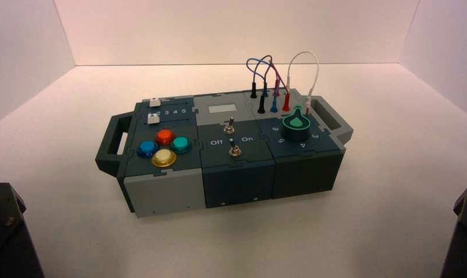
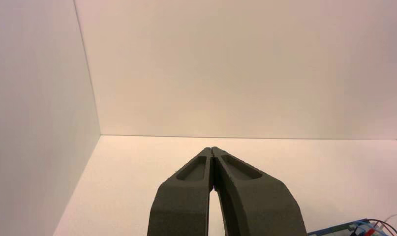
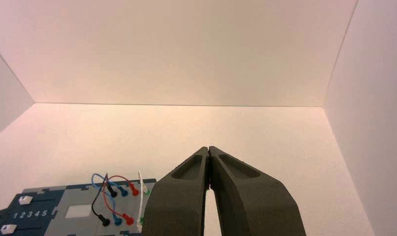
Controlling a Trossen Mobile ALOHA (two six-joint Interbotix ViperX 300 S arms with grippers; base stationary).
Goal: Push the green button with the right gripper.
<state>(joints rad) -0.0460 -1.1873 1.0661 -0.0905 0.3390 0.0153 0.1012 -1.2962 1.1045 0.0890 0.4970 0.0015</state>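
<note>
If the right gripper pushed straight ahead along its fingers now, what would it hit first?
Probably nothing soon: the shut right gripper aims over bare floor toward the back wall; the box lies off to one side.

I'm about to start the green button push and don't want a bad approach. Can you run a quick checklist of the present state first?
1. Green button in sight, uncovered: ok.
2. Right tool fingertips together, suited to poking: ok.
3. Right tool over the button: not ok; it is off the box's right end.
4. Left tool clear of the buttons: ok.
5. Neighbours red button and yellow button very close: aim carefully.
</note>
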